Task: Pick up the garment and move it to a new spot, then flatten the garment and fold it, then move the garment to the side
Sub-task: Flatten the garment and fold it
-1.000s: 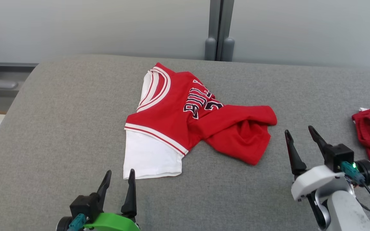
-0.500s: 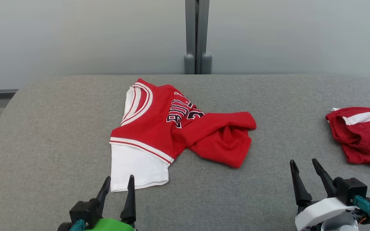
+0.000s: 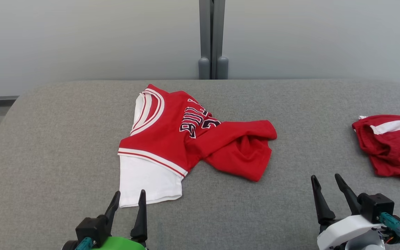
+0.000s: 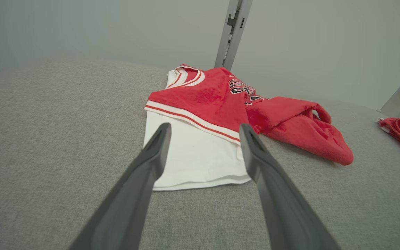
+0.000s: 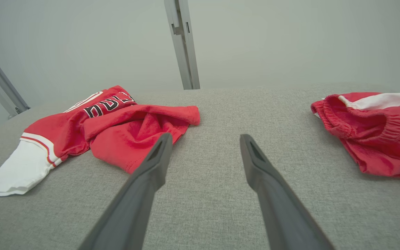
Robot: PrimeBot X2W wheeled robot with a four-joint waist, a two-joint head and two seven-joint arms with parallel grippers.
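Seemingly pre-pickup, left tool and right tool spread and empty; next, probably reaching forward to pinch the crumpled garment.

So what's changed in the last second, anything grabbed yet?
Mostly the head camera swung, shifting the whole view. The right gripper drew back slightly toward the robot. Nothing grasped or released: it and the left gripper stay open, and the jersey and red shorts lie unmoved.

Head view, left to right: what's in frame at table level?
left gripper → jersey → right gripper → shorts
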